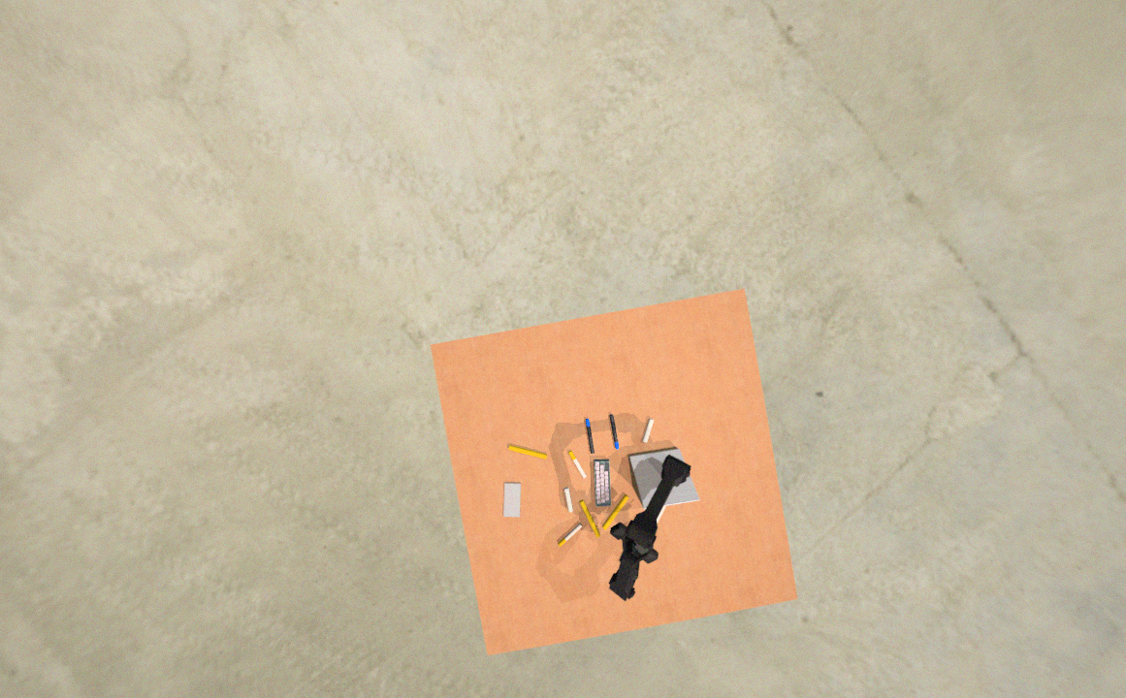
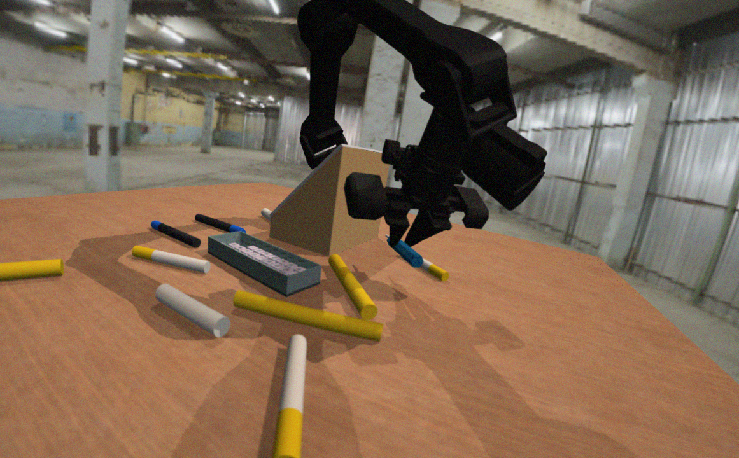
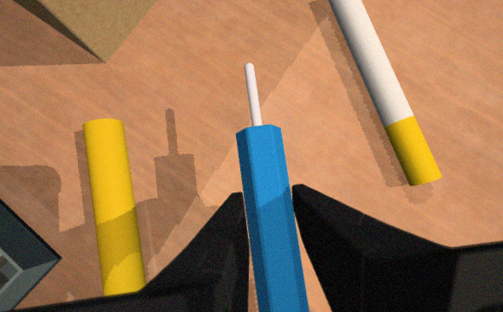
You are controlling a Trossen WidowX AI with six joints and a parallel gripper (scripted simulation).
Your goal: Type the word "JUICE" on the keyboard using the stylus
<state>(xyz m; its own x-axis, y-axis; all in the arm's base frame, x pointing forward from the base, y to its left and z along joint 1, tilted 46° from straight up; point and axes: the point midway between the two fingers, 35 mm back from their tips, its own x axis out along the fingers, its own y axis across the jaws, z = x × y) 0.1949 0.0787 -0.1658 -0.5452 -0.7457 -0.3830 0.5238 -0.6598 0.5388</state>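
The blue stylus [image 2: 405,252] [image 3: 273,217] is pinched by the claw [image 2: 405,242] [image 3: 268,199], with one dark finger pressed on each side of it; it is held up off the desk [image 1: 549,364] [image 2: 531,319] [image 3: 199,52], as its shadow is seen apart from it in the wrist view. The stylus could be turned or pushed back in the grip when a key is pressed hard, as it is held only by two narrow fingertips; the wrong key could be hit, as the keys are small and close together; the thin white tip could be knocked on the wall of the keyboard [image 1: 602,482] [image 2: 263,267] [image 3: 26,260] if the claw is brought in too low; the near yellow stick [image 1: 615,513] [image 2: 352,286] [image 3: 113,204] could be bumped on the way too. The stylus lies between the fingers, with its white tip poking out past them; the tip is pointed mostly along the desk, so it likely has to be tilted down before typing; the keyboard is to the left of the claw, well apart from it, and no key is being touched by the stylus.
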